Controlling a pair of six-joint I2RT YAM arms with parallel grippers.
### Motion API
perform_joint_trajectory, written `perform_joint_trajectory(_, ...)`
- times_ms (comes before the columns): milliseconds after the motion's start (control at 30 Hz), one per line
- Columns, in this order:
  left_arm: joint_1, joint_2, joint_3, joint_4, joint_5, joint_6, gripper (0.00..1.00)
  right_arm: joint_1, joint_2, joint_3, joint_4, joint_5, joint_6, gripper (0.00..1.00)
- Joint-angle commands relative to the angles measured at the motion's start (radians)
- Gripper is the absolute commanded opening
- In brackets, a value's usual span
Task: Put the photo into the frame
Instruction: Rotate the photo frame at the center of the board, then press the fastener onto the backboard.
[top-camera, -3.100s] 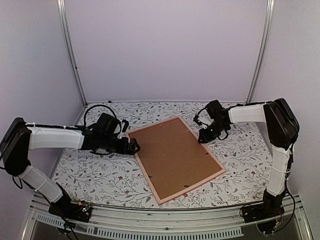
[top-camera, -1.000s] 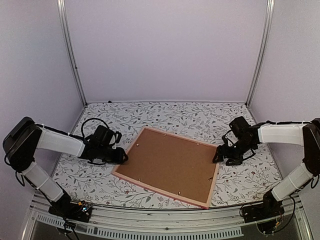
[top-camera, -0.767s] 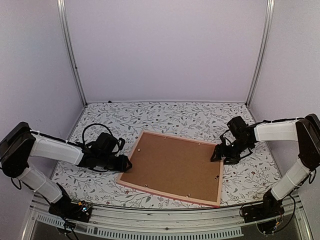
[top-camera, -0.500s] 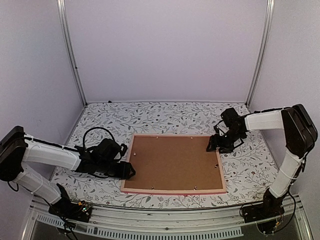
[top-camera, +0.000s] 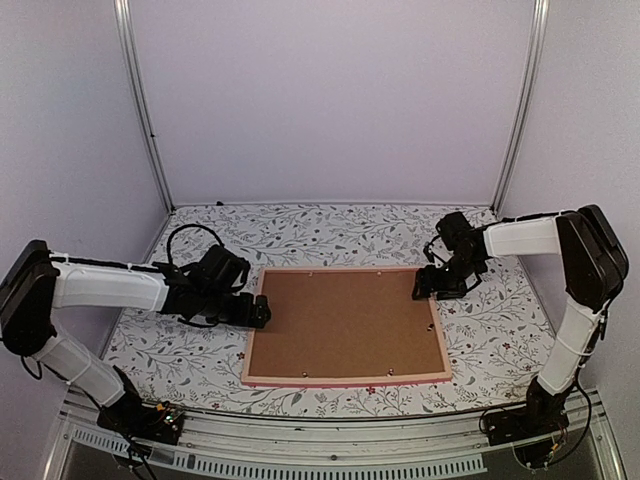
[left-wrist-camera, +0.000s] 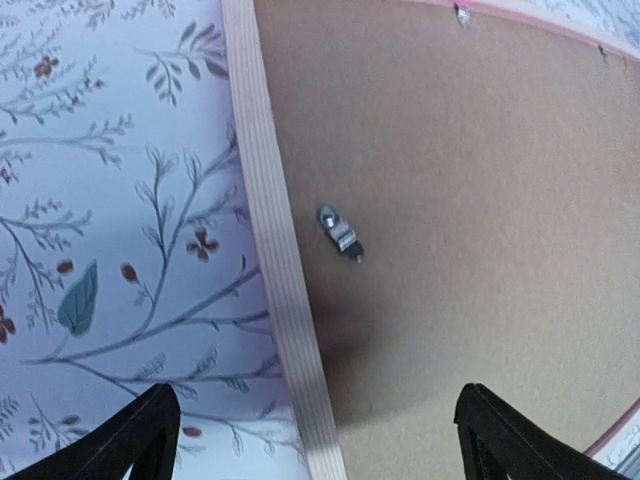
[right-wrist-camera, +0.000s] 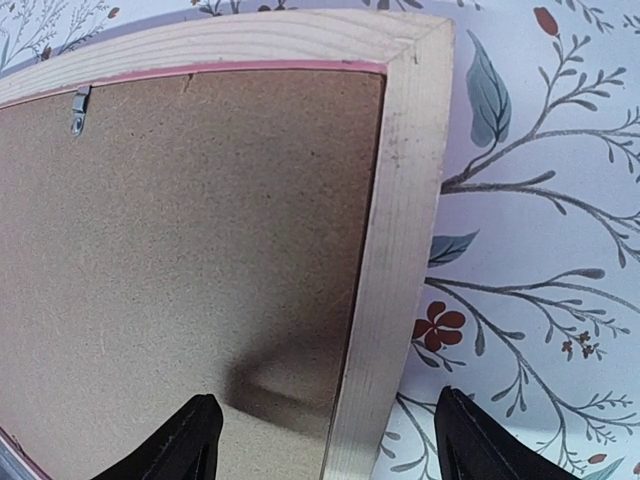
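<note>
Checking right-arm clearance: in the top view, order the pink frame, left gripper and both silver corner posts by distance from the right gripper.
1. Pink-edged rectangular wooden frame, at the fingers of the right gripper.
2. Right silver metal post, back right.
3. Left gripper, across the frame.
4. Left silver metal post, back left.

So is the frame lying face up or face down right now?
Face down. The frame shows its bare wood back rim, and the brown backing board with a metal clip faces up.
</note>
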Motion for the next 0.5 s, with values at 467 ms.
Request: perform_joint_trajectory(467,0.126,0.346,0.324,-0.054,0.041,0.231,0.81,0.003,-0.056,-0.046,0.024,0.025,-0.01,0.76)
